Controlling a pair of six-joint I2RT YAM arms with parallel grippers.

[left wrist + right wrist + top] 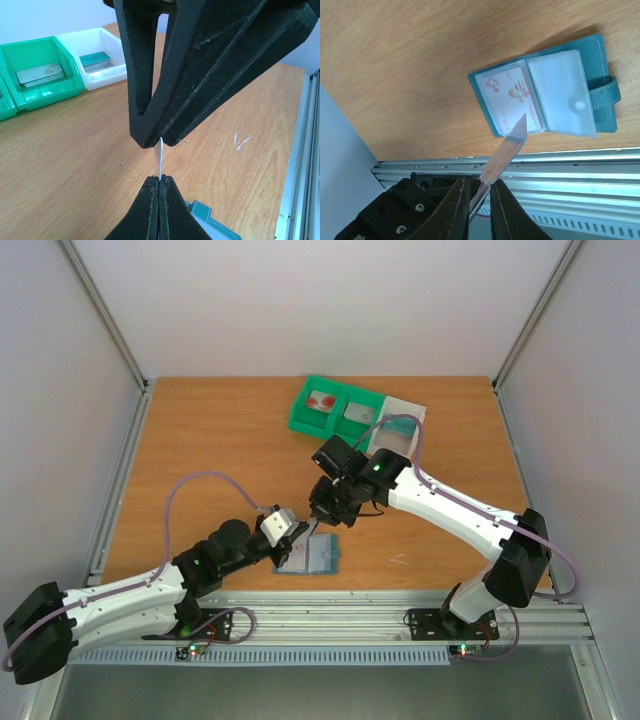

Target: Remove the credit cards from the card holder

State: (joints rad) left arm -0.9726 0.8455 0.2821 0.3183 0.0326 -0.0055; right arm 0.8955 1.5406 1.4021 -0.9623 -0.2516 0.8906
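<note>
- Flatly open, the card holder (318, 555) lies on the wooden table (220, 440) near its front metal rail (350, 615); pale walls (300, 300) surround.
- Right gripper (480, 187) pinches a white, red-marked card (507, 150) near it.
- Left gripper (288, 543) is pressed together.

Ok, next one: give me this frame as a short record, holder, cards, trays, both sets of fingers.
card holder: open, lying flat, one red-marked card in its sleeve
right fingers: shut on a pale card, its tip toward the holder
left fingers: shut, close to the holder
green tray: red-patterned card and grey card, one per compartment
white tray: teal card
</note>
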